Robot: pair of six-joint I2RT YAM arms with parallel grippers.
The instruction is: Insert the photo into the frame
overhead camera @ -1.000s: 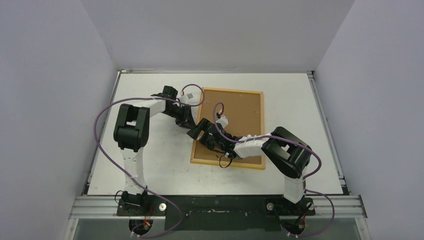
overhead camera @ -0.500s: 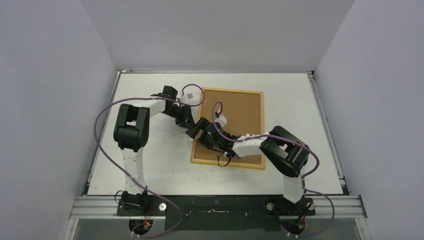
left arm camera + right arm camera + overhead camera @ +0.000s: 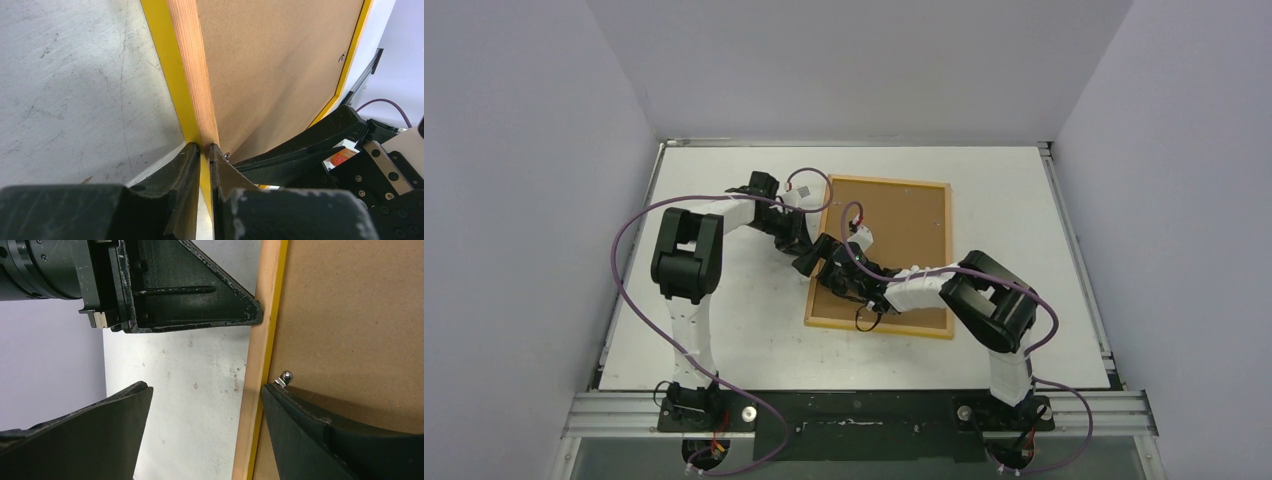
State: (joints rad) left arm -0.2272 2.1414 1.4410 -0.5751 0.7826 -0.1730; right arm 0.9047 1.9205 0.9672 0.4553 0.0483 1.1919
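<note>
**Frame** (image 3: 879,327): one. Thin rectangle, lying back-up and flat on the table, right of centre, long sides running away from the arm bases. The back is pale wood and the edge is bright yellow.

**Backing panel** (image 3: 904,225): one. Brown fibreboard, seated inside the frame's rails. One small metal tab with a ball end (image 3: 285,376) sits at its left edge, and one small hanger (image 3: 342,56) is near the far rail.

**Left gripper** (image 3: 204,147): one. Its jaws are nearly together, pressing on the outer edge of the frame's left rail, with no finger on the inner side.

**Right gripper** (image 3: 206,389): one. It is spread wide and holds nothing. It straddles the same rail just beside the left gripper, one finger over bare table and the other over the panel.

**Table** (image 3: 724,330): one. White top, scuffed and speckled up close, with a metal mounting rail (image 3: 864,410) along the near edge carrying both arm bases.

**Room:** plain pale walls on three sides. Purple cables loop along both arms.

**Writing:** an orange label (image 3: 340,157) on the right wrist, too small to read.
</note>
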